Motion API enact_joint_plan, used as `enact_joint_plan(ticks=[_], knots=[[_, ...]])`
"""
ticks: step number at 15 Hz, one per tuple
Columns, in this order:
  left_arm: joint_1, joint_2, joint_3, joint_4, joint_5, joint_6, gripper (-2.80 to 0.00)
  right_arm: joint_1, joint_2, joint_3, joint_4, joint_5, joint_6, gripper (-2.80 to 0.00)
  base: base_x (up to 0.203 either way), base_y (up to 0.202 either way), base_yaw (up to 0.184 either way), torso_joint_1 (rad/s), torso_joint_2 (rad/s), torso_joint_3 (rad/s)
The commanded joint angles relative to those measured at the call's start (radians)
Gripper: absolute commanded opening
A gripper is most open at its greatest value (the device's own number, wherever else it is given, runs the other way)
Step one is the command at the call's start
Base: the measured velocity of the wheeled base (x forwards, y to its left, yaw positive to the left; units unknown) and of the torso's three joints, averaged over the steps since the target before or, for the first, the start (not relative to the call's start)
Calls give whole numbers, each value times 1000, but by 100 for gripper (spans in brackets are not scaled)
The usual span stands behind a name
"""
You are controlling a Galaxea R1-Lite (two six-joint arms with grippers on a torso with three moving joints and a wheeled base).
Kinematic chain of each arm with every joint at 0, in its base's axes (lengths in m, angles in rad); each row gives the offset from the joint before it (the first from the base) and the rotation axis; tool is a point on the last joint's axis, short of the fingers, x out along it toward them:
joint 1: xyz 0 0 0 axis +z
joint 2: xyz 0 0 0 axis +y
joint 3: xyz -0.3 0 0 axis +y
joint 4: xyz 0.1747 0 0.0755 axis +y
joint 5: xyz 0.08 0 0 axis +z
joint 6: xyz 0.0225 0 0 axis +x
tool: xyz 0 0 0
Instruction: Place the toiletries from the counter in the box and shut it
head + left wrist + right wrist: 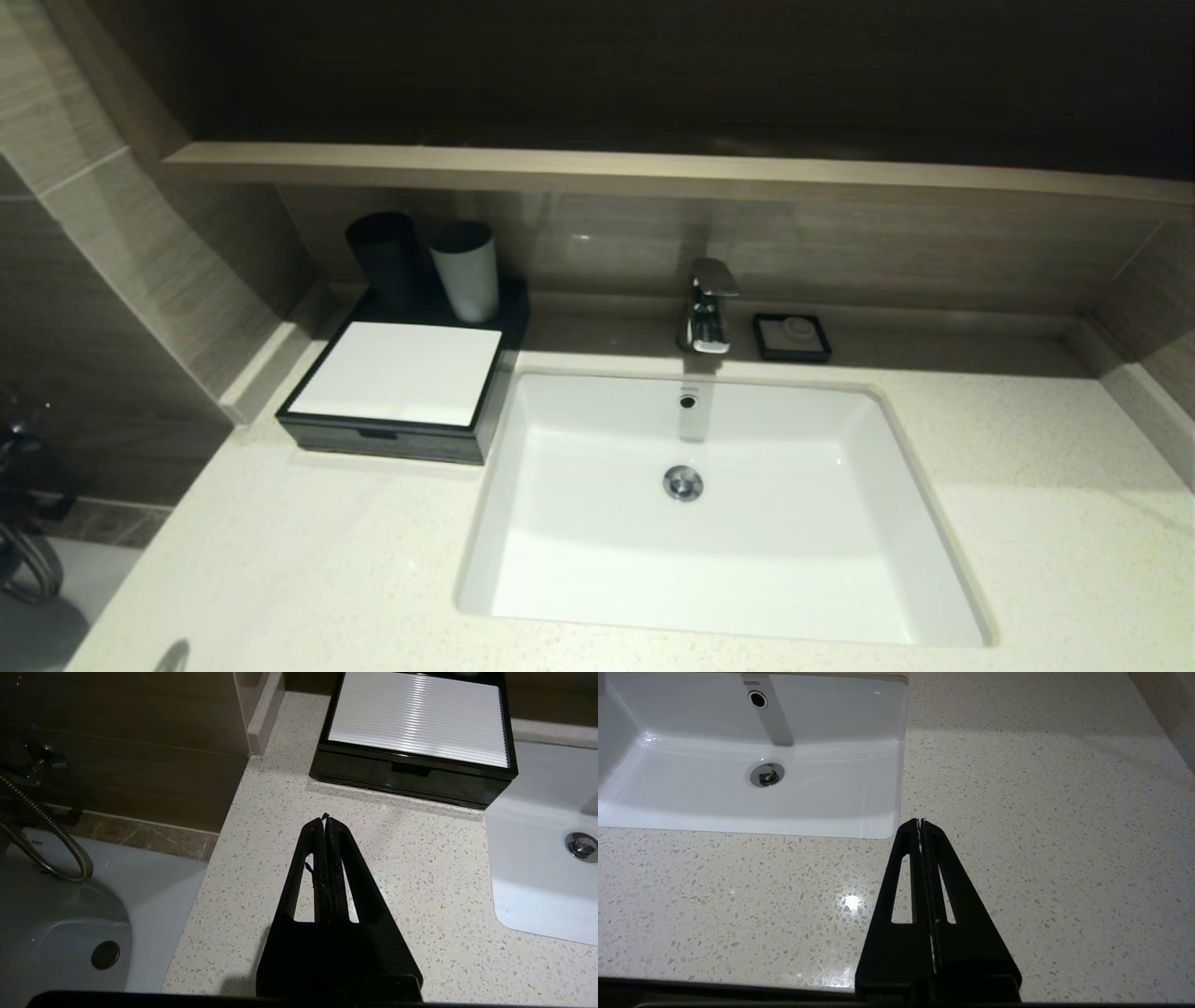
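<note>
A black box with a white ribbed lid (397,373) stands closed on the counter left of the sink; it also shows in the left wrist view (417,718). No loose toiletries show on the counter. My left gripper (324,817) is shut and empty, above the speckled counter a short way in front of the box. My right gripper (920,821) is shut and empty, above the counter near the sink's front right corner. Neither gripper shows in the head view.
A white sink (868,467) with a chrome faucet (709,306) fills the middle. A black cup (383,257) and a white cup (465,271) stand behind the box. A black soap dish (792,336) sits right of the faucet. A bathtub (70,933) lies beyond the counter's left edge.
</note>
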Motion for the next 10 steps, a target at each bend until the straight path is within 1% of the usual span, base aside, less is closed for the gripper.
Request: enact_joint_plan(ticks=[1, 6, 10], knots=[[-1, -116, 46, 2, -1, 1, -280, 0, 1, 0, 0, 0, 0, -280, 0, 0, 0, 0, 0, 0], [-1, -301, 123, 5, -1, 26, -280, 0, 1, 0, 0, 0, 0, -280, 0, 0, 0, 0, 0, 0], [2, -415, 134, 60, -1, 32, -280, 0, 1, 0, 0, 0, 0, -280, 0, 0, 0, 0, 0, 0]])
